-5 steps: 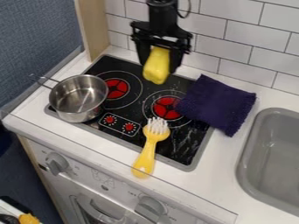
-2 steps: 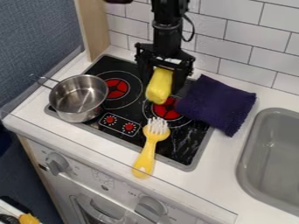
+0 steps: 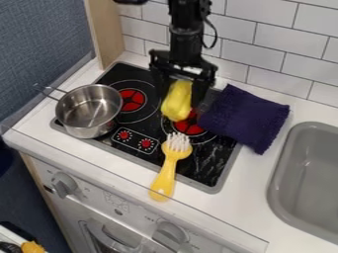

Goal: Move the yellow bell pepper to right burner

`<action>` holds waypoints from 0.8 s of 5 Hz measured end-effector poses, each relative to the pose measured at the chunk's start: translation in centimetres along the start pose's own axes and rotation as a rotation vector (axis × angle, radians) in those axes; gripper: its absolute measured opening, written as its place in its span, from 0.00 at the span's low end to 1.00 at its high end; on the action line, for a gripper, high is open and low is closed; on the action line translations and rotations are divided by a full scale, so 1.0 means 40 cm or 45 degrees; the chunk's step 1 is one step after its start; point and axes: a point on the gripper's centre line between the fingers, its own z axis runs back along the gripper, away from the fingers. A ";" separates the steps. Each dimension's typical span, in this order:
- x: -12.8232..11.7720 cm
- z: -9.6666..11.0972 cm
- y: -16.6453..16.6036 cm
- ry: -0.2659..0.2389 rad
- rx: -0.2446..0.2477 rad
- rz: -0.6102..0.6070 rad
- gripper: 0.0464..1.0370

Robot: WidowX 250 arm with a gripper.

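The black gripper point(image 3: 178, 96) hangs over the back part of the right burner, shut on the yellow bell pepper point(image 3: 176, 102). The pepper points downward toward the front, its lower end overlapping the upper left of the red right burner point(image 3: 190, 124). Whether the pepper touches the stove surface I cannot tell.
A metal pot point(image 3: 88, 111) stands at the stove's left. A yellow-handled brush point(image 3: 167, 170) lies in front of the right burner, bristles near it. A dark purple cloth point(image 3: 245, 117) covers the stove's right edge, beside the grey sink point(image 3: 307, 173).
The gripper, with the pepper in it, has come down and forward from behind the burners toward the right burner. Since the middle frame it has shifted slightly left.
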 end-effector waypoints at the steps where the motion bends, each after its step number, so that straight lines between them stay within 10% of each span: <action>1: 0.000 0.072 -0.009 -0.124 0.024 0.003 0.96; 4: -0.016 0.137 -0.013 -0.234 0.037 0.020 0.96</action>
